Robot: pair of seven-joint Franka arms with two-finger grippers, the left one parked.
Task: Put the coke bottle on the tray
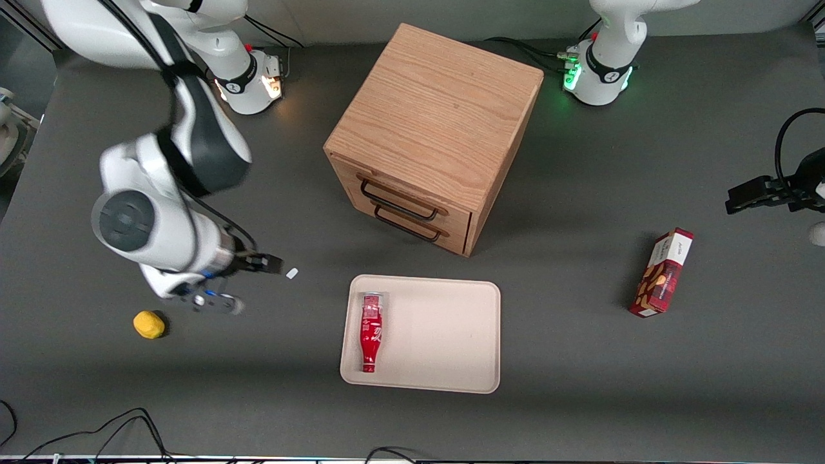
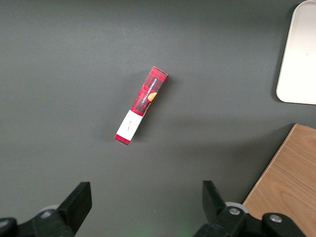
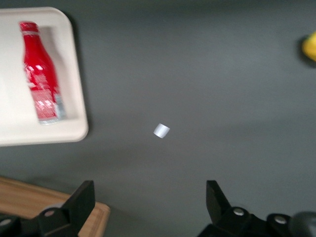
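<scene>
The coke bottle (image 1: 370, 332) lies flat on the tray (image 1: 445, 335), along the tray's edge toward the working arm's end, cap pointing toward the front camera. It also shows in the right wrist view (image 3: 42, 74), lying on the tray (image 3: 74, 84). My right gripper (image 1: 254, 283) is open and empty, above the bare table beside the tray toward the working arm's end, apart from the bottle. In the right wrist view the gripper (image 3: 149, 197) has its fingers (image 3: 85, 195) spread wide with nothing between them.
A wooden two-drawer cabinet (image 1: 438, 122) stands farther from the front camera than the tray. A small white scrap (image 1: 292, 273) lies by the gripper. A yellow object (image 1: 149, 324) lies near the working arm. A red snack box (image 1: 664, 272) lies toward the parked arm's end.
</scene>
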